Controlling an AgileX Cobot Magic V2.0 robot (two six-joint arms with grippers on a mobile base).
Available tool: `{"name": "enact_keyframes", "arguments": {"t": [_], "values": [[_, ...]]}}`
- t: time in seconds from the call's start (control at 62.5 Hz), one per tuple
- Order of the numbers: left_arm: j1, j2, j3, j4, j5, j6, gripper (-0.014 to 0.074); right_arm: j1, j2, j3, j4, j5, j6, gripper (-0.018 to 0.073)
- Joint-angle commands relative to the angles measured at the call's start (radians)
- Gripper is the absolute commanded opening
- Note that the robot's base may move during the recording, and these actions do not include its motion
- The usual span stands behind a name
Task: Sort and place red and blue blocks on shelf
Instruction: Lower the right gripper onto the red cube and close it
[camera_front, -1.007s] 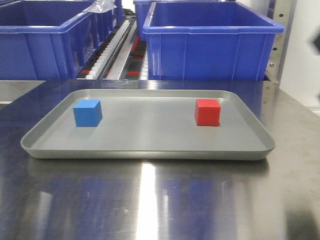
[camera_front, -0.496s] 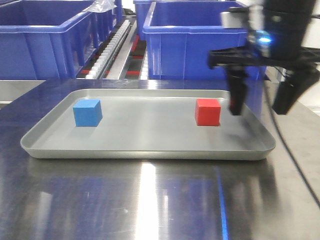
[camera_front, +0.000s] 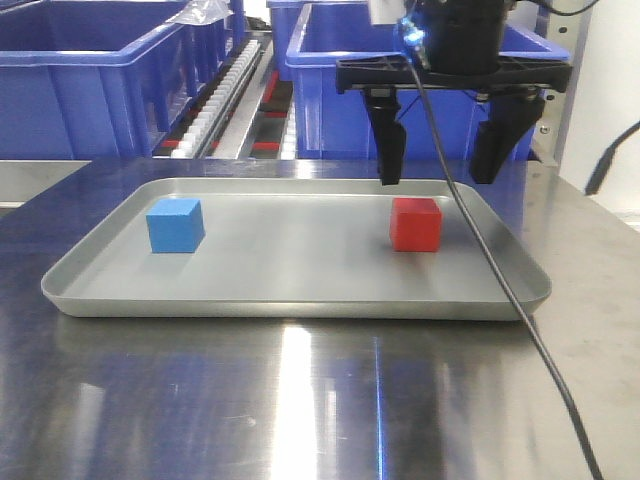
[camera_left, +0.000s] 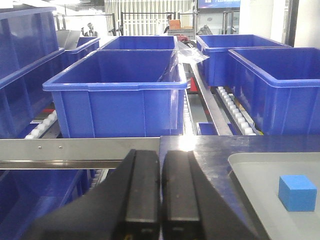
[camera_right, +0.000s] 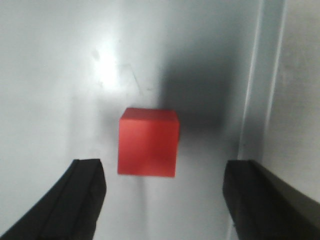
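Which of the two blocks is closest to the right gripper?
The red block, just below the open right gripper; the blue block sits across the tray.

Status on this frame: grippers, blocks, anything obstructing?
Right gripper open, hovering over red block, no contact. Left gripper shut, holding nothing. Blue block and red both sit on grey tray. Nothing blocking the descent.
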Motion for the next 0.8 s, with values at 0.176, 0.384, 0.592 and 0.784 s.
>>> {"name": "enact_keyframes", "arguments": {"t": [0.176, 0.384, 0.592, 0.784], "values": [[-0.004, -0.024, 0.045, -0.007, -0.086, -0.007, 0.0125, -0.002, -0.002, -0.041, 0.007, -0.021, 0.031, 0.0600], [-0.004, -0.024, 0.045, -0.007, -0.086, -0.007, 0.0125, 0.000, 0.038, -0.041, 0.038, -0.037, 0.048, 0.0600], [-0.004, -0.024, 0.045, -0.007, -0.086, -0.007, 0.0125, 0.003, 0.045, -0.041, 0.028, -0.039, 0.048, 0.0600], [-0.004, -0.024, 0.045, -0.007, -0.086, -0.007, 0.0125, 0.003, 0.045, -0.041, 0.022, -0.038, 0.048, 0.0567]]}}
